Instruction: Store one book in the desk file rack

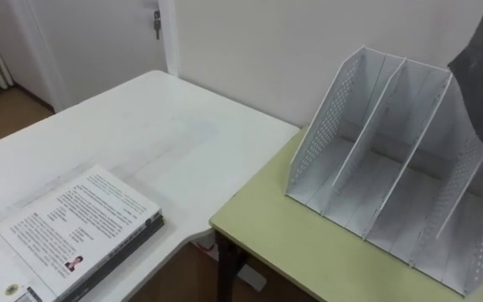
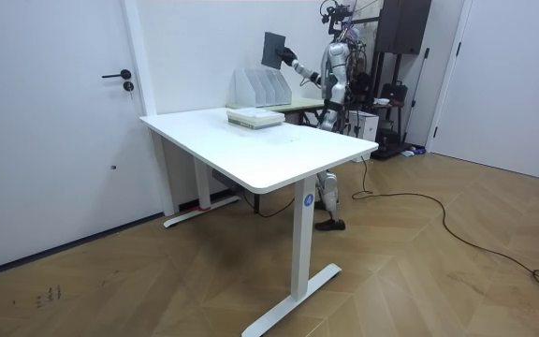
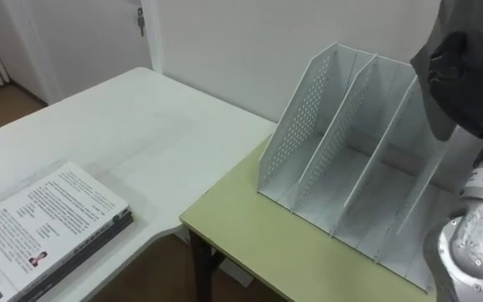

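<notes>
Dark grey book [image 2: 273, 50], clamped in fingers of right hand [image 2: 289, 56], above white rack [image 1: 325, 126]

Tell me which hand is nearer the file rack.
Right. The right hand holds the book just above the rack, at its right end; the left hand hangs low at the robot's side, farther back.

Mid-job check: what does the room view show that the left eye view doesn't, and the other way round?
Room view: the right robot hand holding the dark book raised above the file rack, with a black shelf near the robot. Left eye view: the rack's dividers and perforated side, and the printed cover of the books lying on the white desk. Both: dark book, rack, lying books, white desk, green table.
</notes>
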Tool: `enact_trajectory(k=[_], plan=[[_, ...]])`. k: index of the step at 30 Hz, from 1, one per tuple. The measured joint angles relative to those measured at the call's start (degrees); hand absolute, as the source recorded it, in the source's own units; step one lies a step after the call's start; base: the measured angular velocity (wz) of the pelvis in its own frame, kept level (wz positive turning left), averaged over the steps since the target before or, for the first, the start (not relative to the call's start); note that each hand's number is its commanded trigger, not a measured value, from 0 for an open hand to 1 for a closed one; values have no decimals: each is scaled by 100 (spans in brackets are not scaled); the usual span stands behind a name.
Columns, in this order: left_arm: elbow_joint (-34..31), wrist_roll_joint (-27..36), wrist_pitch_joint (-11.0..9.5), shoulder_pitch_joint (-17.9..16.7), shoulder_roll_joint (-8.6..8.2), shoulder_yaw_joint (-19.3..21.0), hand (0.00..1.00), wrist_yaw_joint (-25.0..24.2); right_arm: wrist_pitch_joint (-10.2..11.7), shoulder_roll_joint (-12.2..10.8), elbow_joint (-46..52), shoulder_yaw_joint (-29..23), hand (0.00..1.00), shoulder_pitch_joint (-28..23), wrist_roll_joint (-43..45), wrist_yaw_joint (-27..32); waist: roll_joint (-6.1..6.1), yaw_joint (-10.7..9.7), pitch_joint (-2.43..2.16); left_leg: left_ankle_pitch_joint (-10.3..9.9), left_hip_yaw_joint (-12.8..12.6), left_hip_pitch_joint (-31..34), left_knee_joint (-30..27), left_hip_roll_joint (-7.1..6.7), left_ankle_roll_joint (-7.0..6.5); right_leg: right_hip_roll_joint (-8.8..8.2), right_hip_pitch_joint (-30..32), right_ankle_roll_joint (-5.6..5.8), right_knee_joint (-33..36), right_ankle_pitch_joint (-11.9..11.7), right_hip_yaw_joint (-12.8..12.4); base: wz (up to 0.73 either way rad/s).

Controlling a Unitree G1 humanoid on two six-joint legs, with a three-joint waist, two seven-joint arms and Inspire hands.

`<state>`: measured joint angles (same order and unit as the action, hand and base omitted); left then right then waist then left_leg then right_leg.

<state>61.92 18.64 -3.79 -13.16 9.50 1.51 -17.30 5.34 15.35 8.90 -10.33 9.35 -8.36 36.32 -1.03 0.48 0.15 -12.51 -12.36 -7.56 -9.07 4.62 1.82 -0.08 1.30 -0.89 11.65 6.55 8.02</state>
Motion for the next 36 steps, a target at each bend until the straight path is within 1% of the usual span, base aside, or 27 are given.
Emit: enact_trajectory(k=[2, 4, 7, 11, 13, 14, 15, 16, 21, 25, 27, 32, 34, 36], plan=[[0, -10, 0, 18, 0, -19, 0, 37, 10, -92, -164, 18, 100, -95, 6, 36, 7, 5, -5, 0, -5, -11, 0, 0, 0, 0, -8, 0, 0, 0, -4, -2], [5, -13, -2, 18, 0, -44, 0, 39, 10, -207, -181, 50, 100, -344, 4, 68, 32, 31, -3, 0, -5, -11, 2, 0, 0, 2, -7, 0, -1, 0, -9, 0], [6, -12, -2, 18, -1, -54, 0, 38, 10, -215, -266, 156, 100, -492, -2, 185, 66, 43, -6, 0, -5, -12, 5, 0, 0, 4, -4, 0, -2, 0, -16, 0], [8, -12, -2, 18, -1, -52, 0, 37, 17, -215, -347, 202, 100, -494, -1, 270, 86, 51, -9, 0, -8, -16, 5, 0, 0, 9, -3, 0, -1, 0, -26, 0], [-1, -10, -2, 18, -1, -53, 0, 36, 88, -214, -392, 242, 100, -495, 0, 320, 87, 81, -9, 0, -25, -21, 5, 0, 0, 13, -1, 0, -1, 0, -46, -2], [-2, -9, -3, 18, -1, -54, 0, 36, 106, -214, -402, 249, 54, -495, 0, 335, 87, 96, -9, 0, -32, -24, 5, 0, 0, 15, -1, 0, -1, 0, -54, -4], [-2, -9, -7, 19, -1, -53, 0, 36, 128, -215, -407, 266, 16, -496, 0, 399, 87, 118, -9, 0, -35, -25, 5, 0, 0, 15, -2, 0, 0, 0, -56, 0], [0, -9, -17, 19, -1, -53, 0, 35, 174, -214, -423, 279, 0, -496, 0, 449, 87, 131, -9, 0, -36, -25, 5, 0, 0, 15, -3, 0, 0, 0, -56, 0], [4, -8, -43, 19, -1, -53, 0, 44, 406, -214, -560, 295, 0, -498, 3, 522, 88, 145, -7, 0, -47, -46, 5, 0, 0, 16, -14, 0, 4, 0, -63, 0], [6, -8, -46, 16, -1, -54, 0, 62, 675, -214, -566, 295, 0, -498, 4, 671, 90, 150, -5, 0, -64, -57, 6, 0, 0, 17, -17, 0, 7, 0, -81, -1], [7, -9, -46, 14, 1, -54, 0, 62, 736, -214, -566, 295, 0, -498, 6, 691, 91, 150, -5, 0, -64, -58, 15, 0, 0, 18, -17, 0, 8, 0, -81, 0], [6, -5, -60, 11, 1, -61, 0, 66, 803, -214, -566, 302, 0, -498, 6, 727, 92, 152, -5, 0, -64, -64, 40, -1, 0, 19, -4, 0, 12, 0, -79, 0], [7, -6, -103, 5, 0, -62, 0, 76, 890, -214, -571, 357, 0, -498, 6, 727, 92, 152, -5, 0, -64, -58, 42, -1, 0, 21, 2, 0, 12, 0, -82, 0], [7, -7, -126, 1, 0, -62, 0, 76, 902, -214, -572, 371, 0, -498, 7, 727, 92, 158, -5, 0, -64, -56, 43, -1, 0, 21, 3, 0, 11, 0, -82, 0]])
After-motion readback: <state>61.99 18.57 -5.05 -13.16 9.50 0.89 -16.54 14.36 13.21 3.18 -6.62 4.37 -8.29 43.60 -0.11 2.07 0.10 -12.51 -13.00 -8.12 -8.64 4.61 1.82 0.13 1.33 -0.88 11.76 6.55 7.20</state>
